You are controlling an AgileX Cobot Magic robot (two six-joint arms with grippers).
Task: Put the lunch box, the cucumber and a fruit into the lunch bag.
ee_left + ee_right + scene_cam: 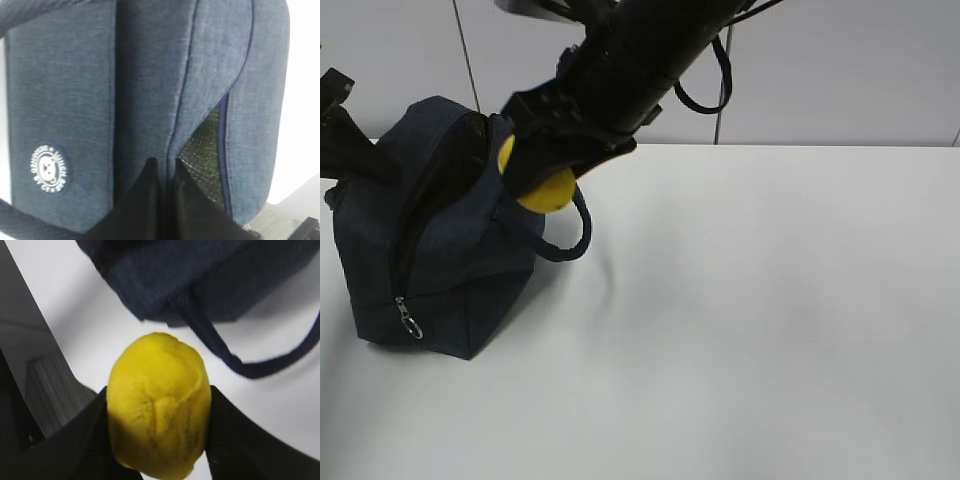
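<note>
the fruit (542,186), a yellow lemon-like thing, sits at upper left of the exterior view, clenched between the jaws of my right gripper (545,170), right at the top edge of the lunch bag (430,250). in the right wrist view the fruit (159,425) fills the lower centre, black jaws pressed to both sides, with the bag and one loop handle (240,360) above it. so it is not in yet; i judge it is just short of the opening. the bag stands at far left on the white table (770,320), zipper parted, silver pull (408,320) hanging low. my left gripper (162,175) pinches a fold of the bag's fabric by the opening, jaws closed on it, lining showing beside. i see no lunch box or cucumber on the table; they may already be inside, but i cannot tell.
</note>
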